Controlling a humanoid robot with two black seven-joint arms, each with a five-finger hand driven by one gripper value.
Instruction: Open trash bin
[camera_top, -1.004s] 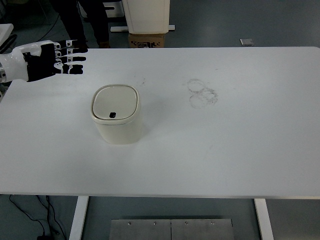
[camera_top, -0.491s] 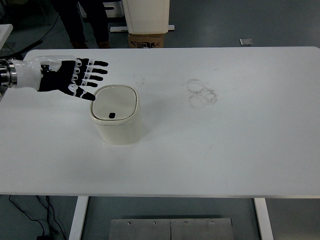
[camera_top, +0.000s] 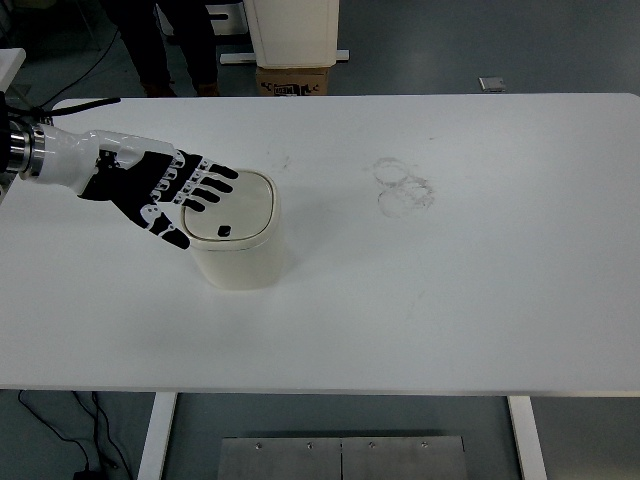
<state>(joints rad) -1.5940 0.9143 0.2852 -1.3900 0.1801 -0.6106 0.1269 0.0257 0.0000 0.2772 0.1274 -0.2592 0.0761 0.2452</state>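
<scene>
A white table (camera_top: 480, 300) stands on grey floor (camera_top: 450, 45), a cardboard box (camera_top: 293, 80) just behind it.

The left hand (camera_top: 150, 190) is covering the far-left part of the trash bin's lid (camera_top: 245, 200). Its arm is running off the picture's left edge. Whether the fingertips are touching the lid cannot be told.

Left hand (camera_top: 150, 190) moved in from table's far-left corner, fingers spread now over bin lid (camera_top: 240, 205)
</scene>
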